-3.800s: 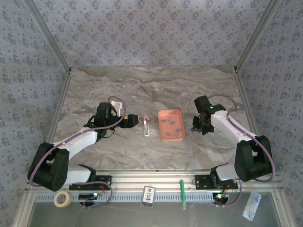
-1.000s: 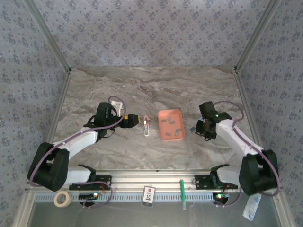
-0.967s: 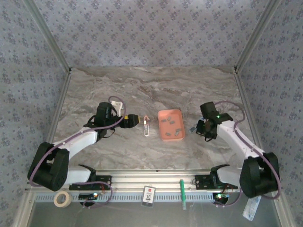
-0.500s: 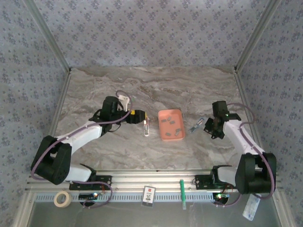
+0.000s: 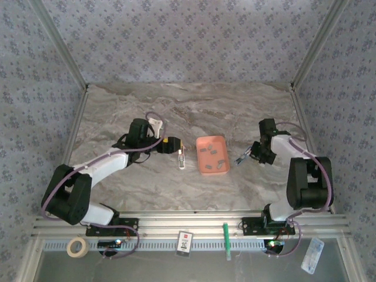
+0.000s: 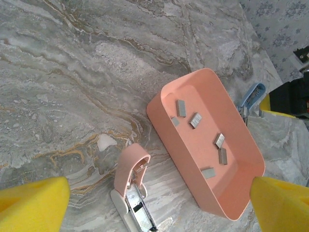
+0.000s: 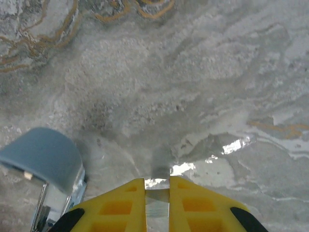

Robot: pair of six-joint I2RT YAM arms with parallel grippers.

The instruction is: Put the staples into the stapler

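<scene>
**Six strips in the tray, blue stapler just right of it**

Six staples (image 6: 195,120) lie loose on the floor of the salmon-pink tray (image 6: 179,162), spread apart from one another. In the top view the staples (image 5: 210,151) read as small grey flecks, and the tray (image 5: 212,138) sits mid-tabletop (image 5: 176,111).

The stapler (image 5: 244,156), pale blue, lies flat on the tabletop just right of the tray and apart from it. The left wrist view catches the stapler (image 6: 252,95) past the tray's far wall. The right wrist view has the stapler (image 7: 42,157) at lower left, rounded blue end up-frame, metal part below.

The right gripper (image 5: 257,154) is low, beside the stapler's right end. In its own camera the right gripper (image 7: 157,186) has its jaws nearly pressed together. A thin pale sliver shows in the narrow gap. Cannot tell whether that is something pinched or just tabletop.

The left gripper (image 5: 170,145) sits left of the tray. A second, pink stapler (image 5: 181,157) lies between the two. In the wrist view the left gripper (image 6: 159,193) has its jaws spread wide, holding nothing. The pink stapler (image 6: 131,179) lies below, hinged open, metal channel showing.
</scene>
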